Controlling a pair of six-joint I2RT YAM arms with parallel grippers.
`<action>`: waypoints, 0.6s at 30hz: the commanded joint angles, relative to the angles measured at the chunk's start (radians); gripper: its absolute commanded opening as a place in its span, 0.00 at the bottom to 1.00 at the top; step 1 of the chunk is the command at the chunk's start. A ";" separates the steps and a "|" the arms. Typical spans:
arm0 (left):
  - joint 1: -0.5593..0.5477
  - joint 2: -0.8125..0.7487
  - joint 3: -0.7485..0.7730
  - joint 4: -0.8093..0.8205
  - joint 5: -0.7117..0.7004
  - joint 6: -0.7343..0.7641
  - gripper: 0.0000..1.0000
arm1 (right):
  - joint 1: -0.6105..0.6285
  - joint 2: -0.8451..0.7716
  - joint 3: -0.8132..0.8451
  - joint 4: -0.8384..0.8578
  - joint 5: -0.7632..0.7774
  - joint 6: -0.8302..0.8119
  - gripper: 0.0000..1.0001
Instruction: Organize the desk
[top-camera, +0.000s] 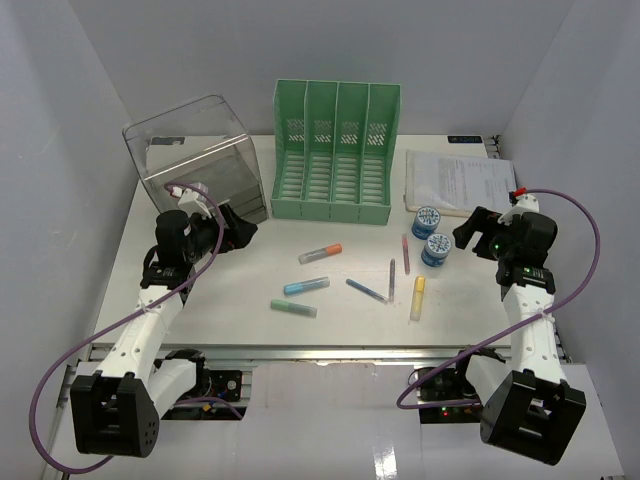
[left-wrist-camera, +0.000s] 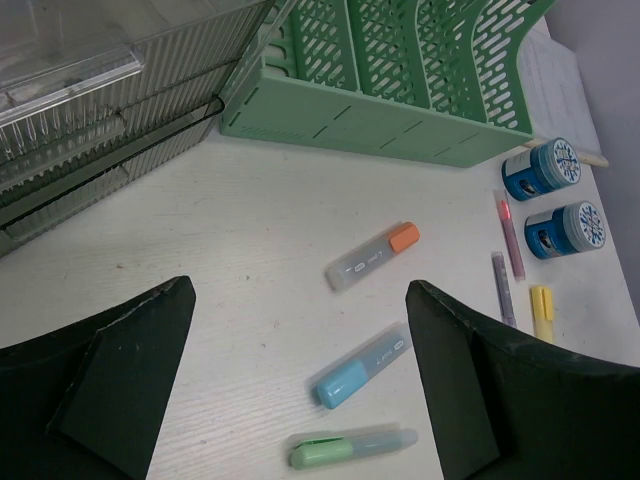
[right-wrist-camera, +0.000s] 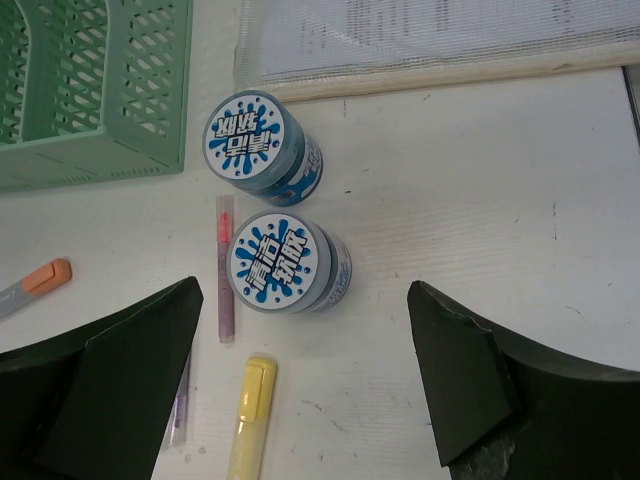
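Observation:
The white desk (top-camera: 250, 290) holds scattered stationery. Orange (top-camera: 320, 253), blue (top-camera: 306, 286), green (top-camera: 293, 308) and yellow (top-camera: 417, 297) highlighters lie in the middle with three thin pens (top-camera: 391, 279). Two blue jars (top-camera: 427, 221) stand at the right. My left gripper (top-camera: 240, 228) is open and empty, hovering left of the highlighters; in the left wrist view the blue highlighter (left-wrist-camera: 362, 366) lies between its jaws below. My right gripper (top-camera: 470, 232) is open and empty, right of the jars; the near jar (right-wrist-camera: 285, 262) and yellow highlighter (right-wrist-camera: 251, 415) show under it.
A green slotted file rack (top-camera: 335, 150) stands at the back centre. A clear plastic drawer box (top-camera: 195, 155) stands at the back left. A mesh pouch with papers (top-camera: 460, 180) lies at the back right. A silver rail (top-camera: 330, 352) runs along the near edge.

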 joint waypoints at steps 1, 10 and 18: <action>-0.001 -0.019 0.028 0.032 0.002 0.000 0.98 | -0.006 -0.010 0.034 0.046 -0.042 -0.019 0.90; 0.000 -0.006 -0.001 0.023 -0.024 -0.227 0.98 | -0.006 -0.156 -0.104 0.121 -0.479 -0.353 0.90; 0.004 -0.054 0.058 -0.051 -0.064 -0.436 0.97 | -0.006 -0.135 -0.078 0.002 -0.746 -0.519 0.90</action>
